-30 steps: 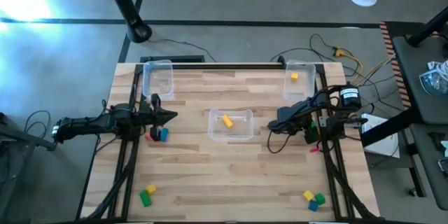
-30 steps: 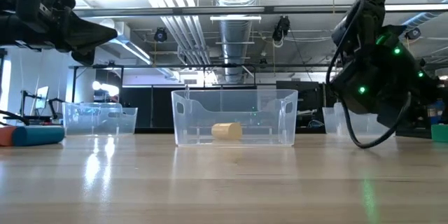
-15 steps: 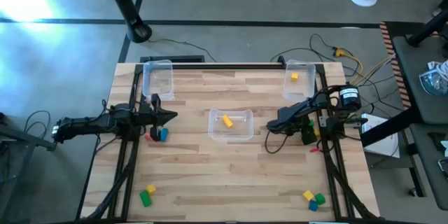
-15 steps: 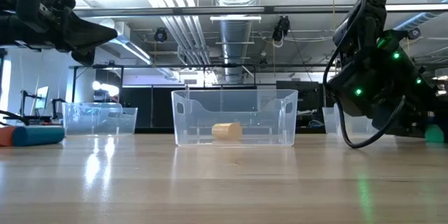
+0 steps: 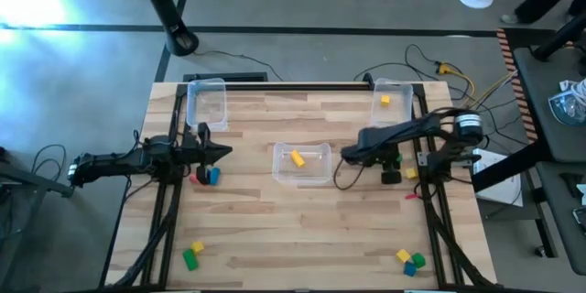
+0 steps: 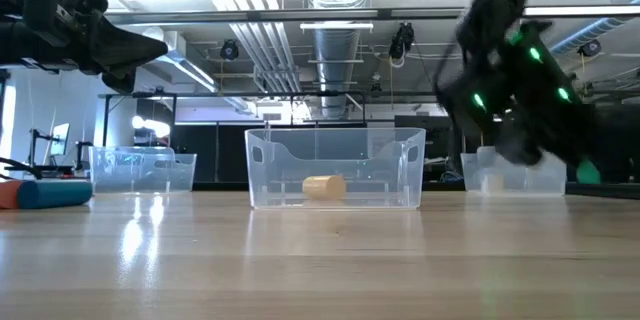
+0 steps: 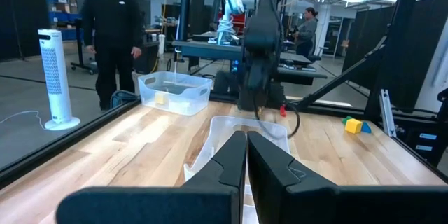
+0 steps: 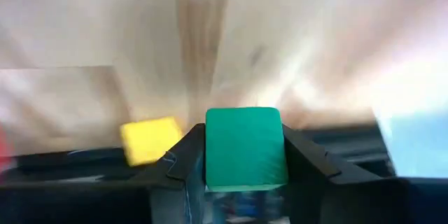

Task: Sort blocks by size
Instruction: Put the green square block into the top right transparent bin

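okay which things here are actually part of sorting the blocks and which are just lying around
Part of the job:
green block held in the right gripper
yellow block in the middle bin
red and blue blocks below the left gripper
corner bins

Lying about:
cables
tower fan

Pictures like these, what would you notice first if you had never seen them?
Probably the green block, pinched between the right gripper's fingers and low in the middle of its wrist view, with a yellow block lying on the table just beyond. Next, the clear bin in the middle of the wooden table, holding one yellow piece. The left gripper waits shut at the table's left side, near a red and a blue block.
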`<state>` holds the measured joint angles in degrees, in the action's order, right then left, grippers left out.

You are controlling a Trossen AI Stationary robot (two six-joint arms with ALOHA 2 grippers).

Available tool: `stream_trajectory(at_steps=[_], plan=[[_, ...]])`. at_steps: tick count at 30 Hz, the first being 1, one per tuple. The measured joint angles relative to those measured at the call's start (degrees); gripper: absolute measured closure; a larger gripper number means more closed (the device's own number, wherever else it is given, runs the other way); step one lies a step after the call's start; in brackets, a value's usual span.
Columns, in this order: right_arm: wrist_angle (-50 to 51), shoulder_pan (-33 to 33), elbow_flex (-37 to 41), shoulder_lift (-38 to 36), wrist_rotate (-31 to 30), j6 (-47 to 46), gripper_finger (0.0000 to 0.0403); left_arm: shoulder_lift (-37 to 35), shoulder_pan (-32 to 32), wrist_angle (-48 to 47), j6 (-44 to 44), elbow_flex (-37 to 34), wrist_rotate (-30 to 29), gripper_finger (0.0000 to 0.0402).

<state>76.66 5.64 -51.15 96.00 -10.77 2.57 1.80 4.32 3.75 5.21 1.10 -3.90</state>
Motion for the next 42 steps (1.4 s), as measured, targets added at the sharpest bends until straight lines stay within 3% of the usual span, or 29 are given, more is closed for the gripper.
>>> stream_trajectory(at_steps=[4, 8, 10, 15, 19, 27, 42], plan=[[5.3, 3.1, -6.1, -8.4, 0.9, -8.3, 0.0273, 0.0, 0.0, 0.0, 0.0, 0.0, 0.0, 0.0401], [5.1, 10.0, -10.7, -17.6, -7.5, -27.4, 0.0272, 0.0, 0.0, 0.0, 0.0, 0.0, 0.0, 0.0401], [4.4, 13.8, -12.6, -21.8, -8.9, -35.4, 0.0271, 0.0, 0.0, 0.0, 0.0, 0.0, 0.0, 0.0401], [-1.5, 23.1, -14.7, -27.4, -10.8, -43.1, 0.0274, 0.0, 0.0, 0.0, 0.0, 0.0, 0.0, 0.0401], [-8.9, 30.2, -14.7, -27.3, -12.7, -45.0, 0.0274, 0.0, 0.0, 0.0, 0.0, 0.0, 0.0, 0.0401], [-19.0, 40.5, -7.9, -20.2, -9.4, -42.5, 0.0272, 0.0, 0.0, 0.0, 0.0, 0.0, 0.0, 0.0401], [-37.1, 41.5, 4.3, -15.2, -10.2, -52.9, 0.0273, 0.0, 0.0, 0.0, 0.0, 0.0, 0.0, 0.0401]])
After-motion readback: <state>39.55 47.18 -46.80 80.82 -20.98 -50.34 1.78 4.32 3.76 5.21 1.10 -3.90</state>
